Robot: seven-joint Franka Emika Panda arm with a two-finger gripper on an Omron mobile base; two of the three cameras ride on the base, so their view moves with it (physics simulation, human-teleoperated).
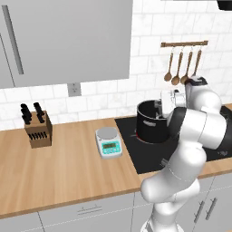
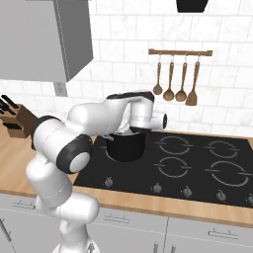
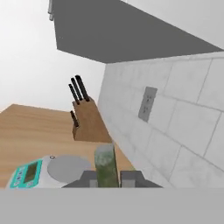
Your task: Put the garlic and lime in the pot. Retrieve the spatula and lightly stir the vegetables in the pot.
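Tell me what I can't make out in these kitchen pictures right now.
- Inside of the pot: in both base views the arm covers its mouth, so its contents are hidden.
- Gripper: in the hand view its fingers clamp a narrow greenish-grey thing; its lower end is cut off, so what it is stays unclear.
- Kitchen scale: display digits too small to read.
- Hob: right edge cut off in the right base view.

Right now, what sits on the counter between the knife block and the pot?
The kitchen scale sits between the knife block and the pot, clearest in the left base view.
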